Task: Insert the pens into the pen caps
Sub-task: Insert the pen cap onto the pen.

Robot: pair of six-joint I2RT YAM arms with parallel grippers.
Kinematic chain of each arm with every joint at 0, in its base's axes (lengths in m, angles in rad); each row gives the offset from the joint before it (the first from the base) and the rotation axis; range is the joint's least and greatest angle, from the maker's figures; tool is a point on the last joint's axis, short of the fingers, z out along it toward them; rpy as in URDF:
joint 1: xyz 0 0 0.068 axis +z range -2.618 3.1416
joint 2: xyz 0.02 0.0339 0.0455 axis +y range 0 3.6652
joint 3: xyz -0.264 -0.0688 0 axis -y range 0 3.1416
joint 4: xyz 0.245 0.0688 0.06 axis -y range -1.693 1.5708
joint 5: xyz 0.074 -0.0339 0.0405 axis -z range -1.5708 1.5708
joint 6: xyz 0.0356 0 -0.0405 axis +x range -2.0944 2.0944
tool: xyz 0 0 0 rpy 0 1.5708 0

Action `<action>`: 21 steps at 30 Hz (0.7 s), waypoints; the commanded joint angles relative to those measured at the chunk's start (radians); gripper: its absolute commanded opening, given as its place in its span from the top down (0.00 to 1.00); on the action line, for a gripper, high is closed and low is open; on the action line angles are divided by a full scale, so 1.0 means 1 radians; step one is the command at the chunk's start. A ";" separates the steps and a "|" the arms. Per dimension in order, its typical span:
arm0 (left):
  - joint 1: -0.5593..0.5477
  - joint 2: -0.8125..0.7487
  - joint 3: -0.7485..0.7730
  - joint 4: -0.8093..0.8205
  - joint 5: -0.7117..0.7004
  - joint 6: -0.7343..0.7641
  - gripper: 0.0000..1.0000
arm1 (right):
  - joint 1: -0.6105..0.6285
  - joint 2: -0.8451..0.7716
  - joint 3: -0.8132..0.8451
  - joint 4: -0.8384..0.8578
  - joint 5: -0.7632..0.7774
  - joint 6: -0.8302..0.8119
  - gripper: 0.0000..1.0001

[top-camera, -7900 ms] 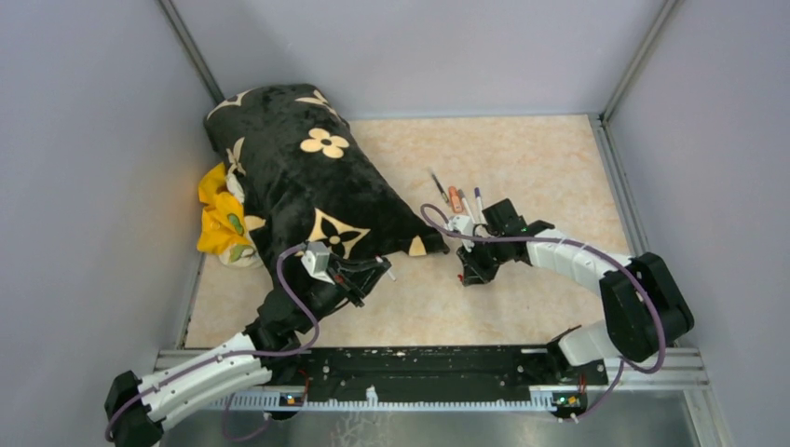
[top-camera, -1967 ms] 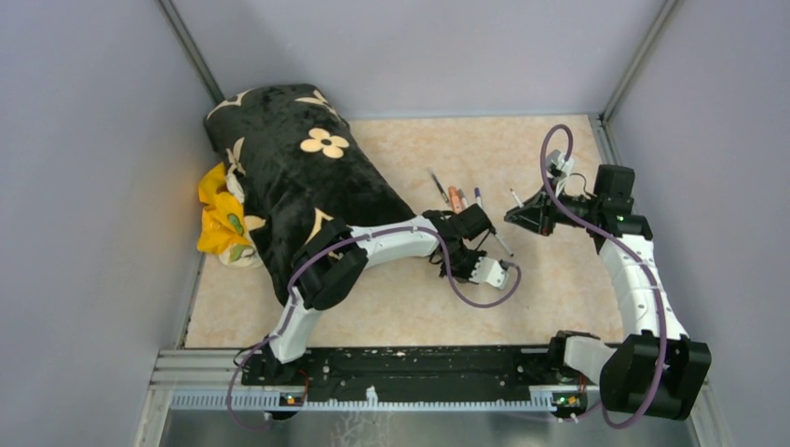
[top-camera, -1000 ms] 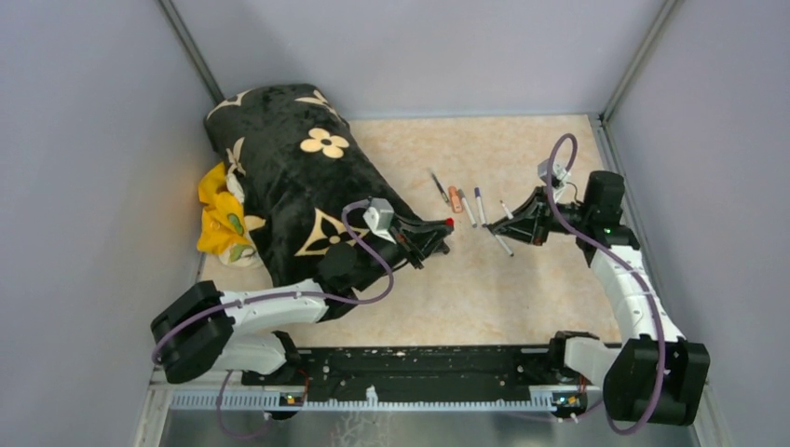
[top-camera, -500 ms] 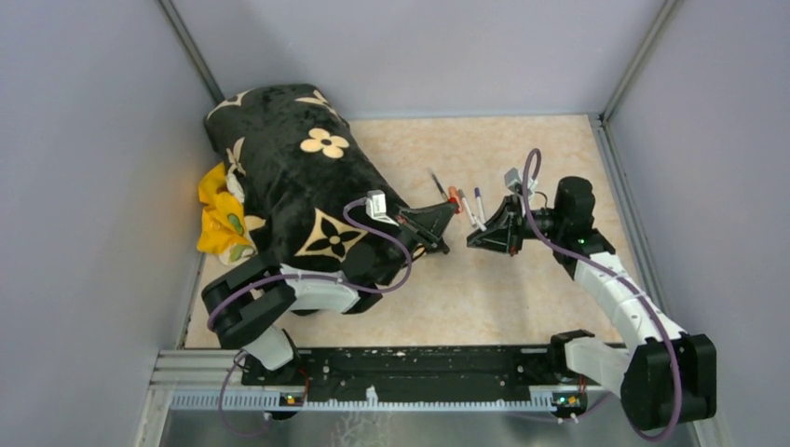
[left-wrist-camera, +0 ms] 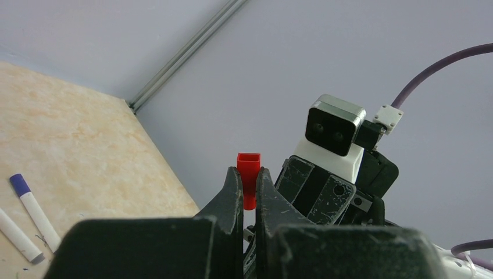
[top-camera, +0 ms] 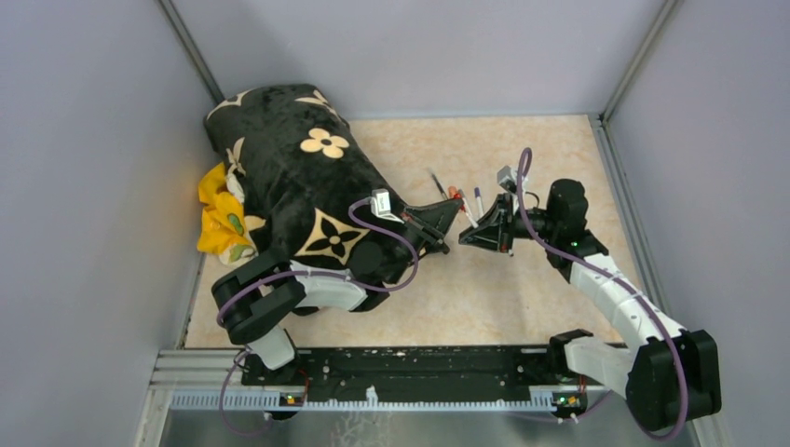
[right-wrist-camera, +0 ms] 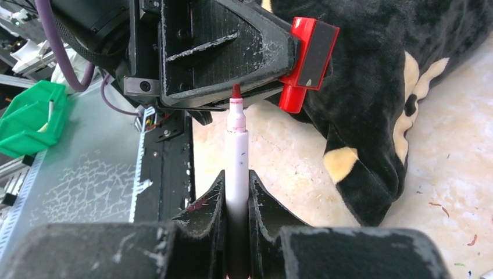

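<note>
Top external view, read from the left: a yellow cloth (top-camera: 222, 219) lies tucked against a black flower-patterned blanket (top-camera: 298, 177) that covers the left of the bench (top-camera: 559, 149). The left arm reaches over the blanket's right end. The left gripper (top-camera: 449, 214) is pinched tight on a red cap (left-wrist-camera: 249, 174), held clear of the bench with its open mouth turned toward the other arm. Facing it from just beside is the right gripper (top-camera: 469, 238), clamped round the barrel of a white marker (right-wrist-camera: 236, 145) with its red tip bared. Just beyond the two grippers, loose on the bench, lie a thin dark pen (top-camera: 436, 182), an orange marker (top-camera: 454, 194) and a white marker with a purple end (top-camera: 478, 198). From the right wrist view the red tip sits left of the cap, in line with the left gripper's black finger (right-wrist-camera: 232, 52) rather than the mouth, though how far apart they are in depth I cannot tell. That offset looks like the main risk. Pushed straight ahead, the tip would likely meet the finger or the cap's rim. The cap seems gripped low down, so a sideways shove could twist it or pop it loose onto the blanket. The marker could also slide back through its grip.
</note>
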 commanded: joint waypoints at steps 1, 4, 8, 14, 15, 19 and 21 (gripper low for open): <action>-0.007 -0.010 0.017 0.311 -0.032 -0.002 1.00 | 0.013 0.000 -0.005 0.052 0.025 0.018 1.00; -0.007 -0.021 0.015 0.311 -0.034 0.008 1.00 | 0.014 0.003 -0.009 0.060 0.035 0.028 1.00; -0.006 -0.030 0.016 0.312 -0.035 0.012 1.00 | 0.016 0.005 -0.014 0.067 0.041 0.033 1.00; -0.006 -0.033 0.017 0.311 -0.034 0.013 1.00 | 0.021 0.009 -0.016 0.068 0.053 0.034 1.00; -0.007 -0.032 0.017 0.311 -0.035 0.011 1.00 | 0.021 0.010 -0.016 0.067 0.055 0.034 1.00; -0.006 -0.033 0.017 0.311 -0.037 0.010 1.00 | 0.026 0.012 -0.018 0.065 0.067 0.031 1.00; -0.006 -0.032 0.018 0.312 -0.035 0.009 1.00 | 0.027 0.013 -0.017 0.061 0.072 0.030 1.00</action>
